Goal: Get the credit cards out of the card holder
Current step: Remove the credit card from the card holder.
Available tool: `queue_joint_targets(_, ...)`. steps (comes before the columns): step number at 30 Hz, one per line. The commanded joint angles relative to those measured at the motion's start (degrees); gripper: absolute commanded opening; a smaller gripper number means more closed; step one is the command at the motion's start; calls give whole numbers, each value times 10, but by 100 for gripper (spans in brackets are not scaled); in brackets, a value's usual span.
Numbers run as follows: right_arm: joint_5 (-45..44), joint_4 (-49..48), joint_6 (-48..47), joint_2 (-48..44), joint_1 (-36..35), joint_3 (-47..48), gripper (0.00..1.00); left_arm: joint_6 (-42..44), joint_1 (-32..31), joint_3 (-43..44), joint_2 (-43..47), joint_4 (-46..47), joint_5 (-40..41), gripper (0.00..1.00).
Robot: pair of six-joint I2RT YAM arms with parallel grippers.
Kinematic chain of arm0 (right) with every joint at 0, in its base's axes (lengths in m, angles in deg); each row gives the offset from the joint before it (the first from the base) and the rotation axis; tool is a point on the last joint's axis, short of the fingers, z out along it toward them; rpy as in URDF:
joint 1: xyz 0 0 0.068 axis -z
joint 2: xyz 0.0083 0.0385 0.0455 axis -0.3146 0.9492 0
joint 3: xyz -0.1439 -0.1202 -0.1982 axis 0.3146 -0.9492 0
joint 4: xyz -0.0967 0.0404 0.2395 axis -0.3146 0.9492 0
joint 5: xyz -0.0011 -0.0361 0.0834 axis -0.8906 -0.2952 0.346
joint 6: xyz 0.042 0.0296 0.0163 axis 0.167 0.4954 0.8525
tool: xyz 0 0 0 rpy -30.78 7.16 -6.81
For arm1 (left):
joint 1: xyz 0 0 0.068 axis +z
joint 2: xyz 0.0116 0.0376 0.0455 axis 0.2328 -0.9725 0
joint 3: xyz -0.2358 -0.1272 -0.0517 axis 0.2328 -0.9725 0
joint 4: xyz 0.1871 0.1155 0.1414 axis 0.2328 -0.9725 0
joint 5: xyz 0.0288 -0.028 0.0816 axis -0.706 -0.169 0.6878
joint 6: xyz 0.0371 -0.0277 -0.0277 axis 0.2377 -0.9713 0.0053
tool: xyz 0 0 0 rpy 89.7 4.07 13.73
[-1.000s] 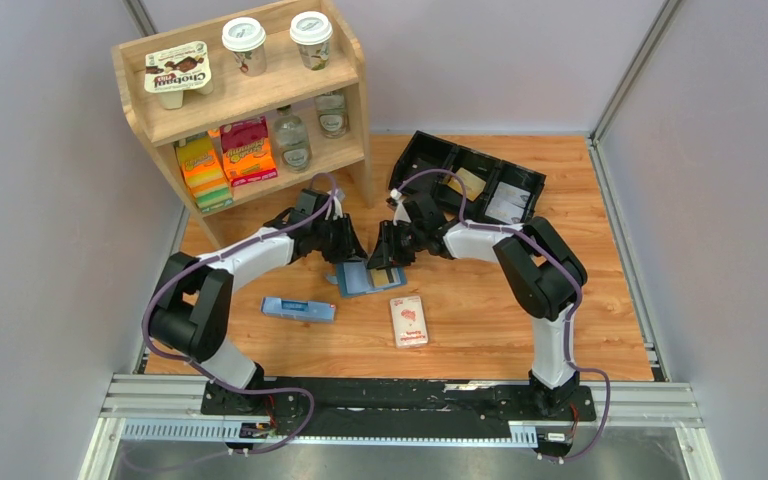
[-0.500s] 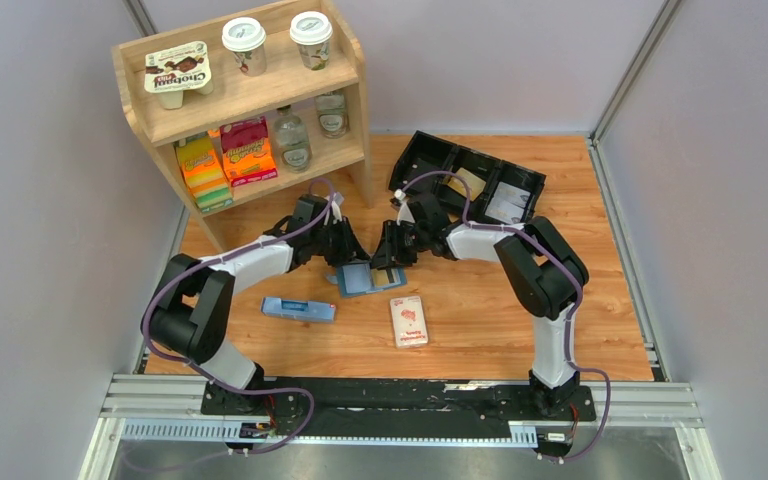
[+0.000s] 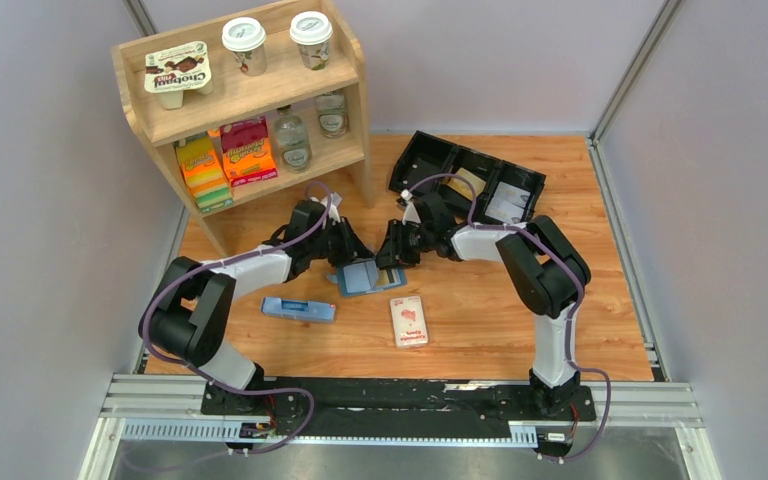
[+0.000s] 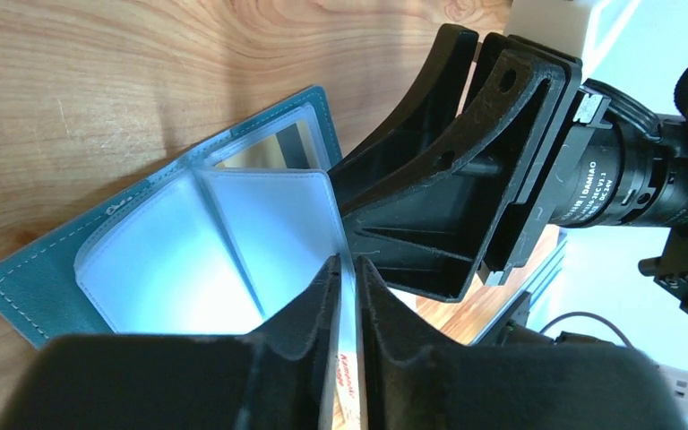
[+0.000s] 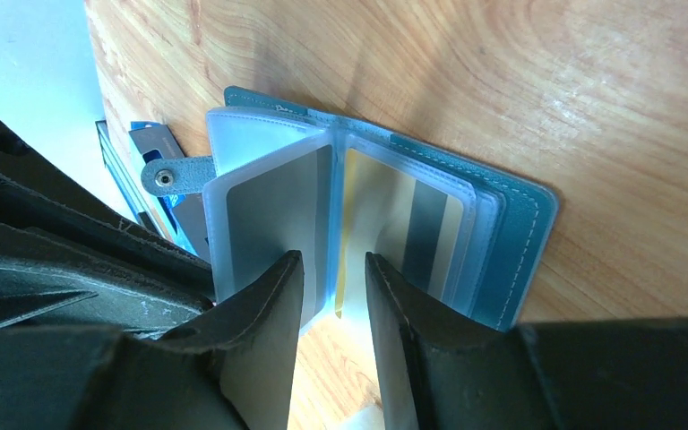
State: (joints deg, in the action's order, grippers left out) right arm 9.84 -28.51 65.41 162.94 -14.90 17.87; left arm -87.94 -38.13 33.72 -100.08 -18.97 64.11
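Observation:
The light blue card holder [image 3: 365, 277] lies open on the table between both grippers. My left gripper [image 3: 349, 262] is shut on one clear plastic leaf of the holder [image 4: 188, 260], pinched between its tips [image 4: 348, 266]. My right gripper [image 3: 392, 262] stands over the holder's edge [image 5: 502, 233] with its jaws slightly apart [image 5: 333, 262]. They straddle the leaves near the fold. A dark grey card [image 5: 269, 210] sits in the left leaf and a tan-gold card [image 5: 372, 202] in the right leaf. The gold card's edge shows between the right jaws without being pinched.
A pale blue narrow box [image 3: 298, 309] and a white pack with a red picture [image 3: 409, 320] lie in front of the holder. A wooden shelf [image 3: 250, 110] stands at the back left. A black tray [image 3: 470, 180] sits at the back right.
Both grippers have shifted only slightly at the holder. The holder stays between them on the table.

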Motion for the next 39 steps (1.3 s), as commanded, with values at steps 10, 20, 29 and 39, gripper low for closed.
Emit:
queue_joint_targets(10, -26, 17, -4, -5, 10, -15, 40, 18, 0, 16, 1, -41, 29, 0)
queue_joint_targets(20, -43, 23, -12, -63, 23, -19, 46, 39, 0, 26, -14, -94, 60, 0)
queue_joint_targets(29, -24, 16, -16, -73, 23, -24, 47, 38, 0, 39, -48, -101, 54, 0)
queue_joint_targets(39, 4, -33, 5, -103, 26, -46, 47, 36, 0, 33, -34, -100, 54, 1)
